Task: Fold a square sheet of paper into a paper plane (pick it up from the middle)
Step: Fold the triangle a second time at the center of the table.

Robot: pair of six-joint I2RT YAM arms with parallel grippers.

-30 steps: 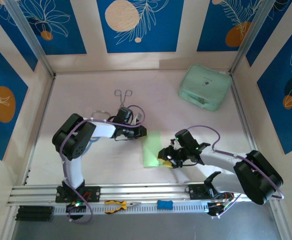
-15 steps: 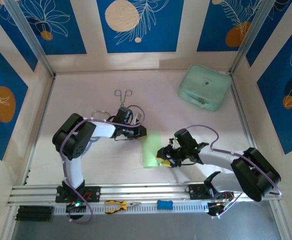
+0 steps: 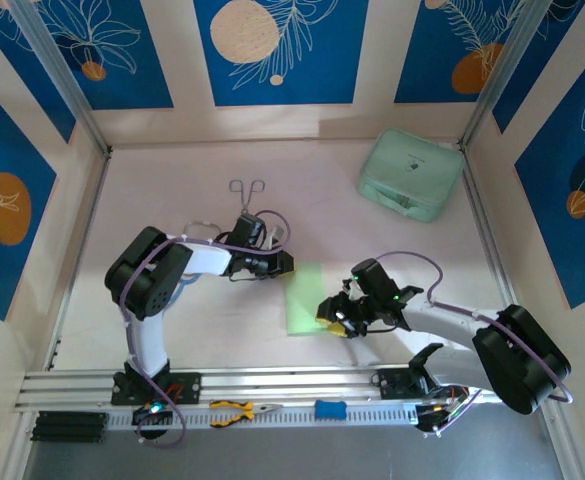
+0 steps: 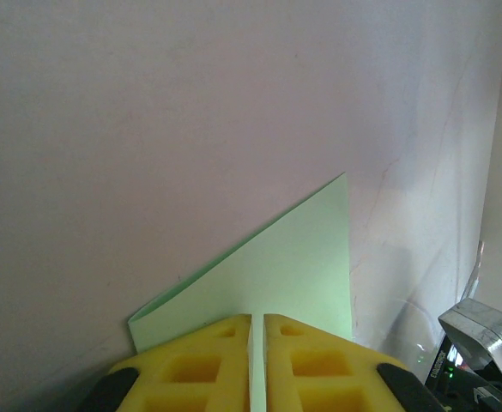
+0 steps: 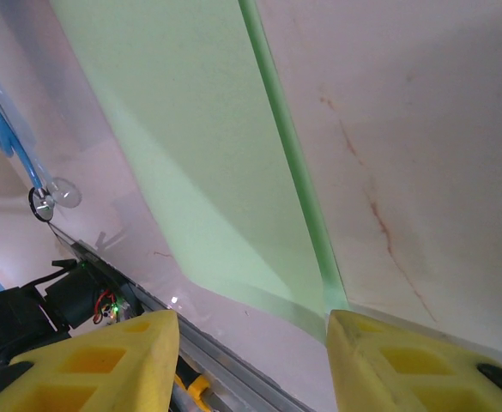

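Pale tabletop (image 3: 172,180) enclosed by cream walls (image 3: 182,60) with blue panels (image 3: 317,70) bearing white leaf outlines and orange discs; aluminium rail (image 3: 272,381) along the near edge

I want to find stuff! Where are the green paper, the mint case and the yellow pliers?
green paper (image 3: 300,298), top view, middle of the sheet
mint case (image 3: 410,175), top view, centre of lid
yellow pliers (image 3: 232,408), top view, handles
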